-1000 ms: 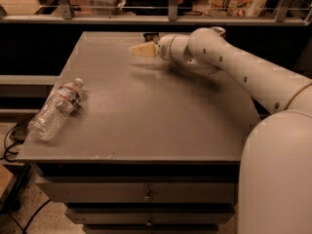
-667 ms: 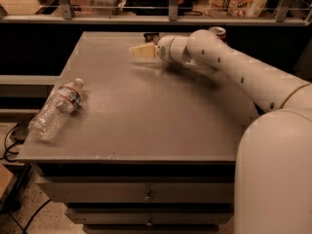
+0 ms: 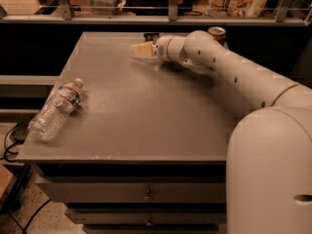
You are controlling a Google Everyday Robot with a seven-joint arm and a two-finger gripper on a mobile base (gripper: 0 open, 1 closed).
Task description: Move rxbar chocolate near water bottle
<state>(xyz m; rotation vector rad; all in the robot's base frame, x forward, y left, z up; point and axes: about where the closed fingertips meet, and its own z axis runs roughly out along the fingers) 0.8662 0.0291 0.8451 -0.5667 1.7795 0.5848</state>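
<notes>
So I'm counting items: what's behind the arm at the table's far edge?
Only the top of a red can shows above the arm; the rest is covered. The gripper is left of it, over the table's far side.

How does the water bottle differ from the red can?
The water bottle is clear and lies on its side at the left edge of the table; the red can is opaque and stands upright at the far right, partly behind the arm. Neither touches the gripper, up at the far edge.
</notes>
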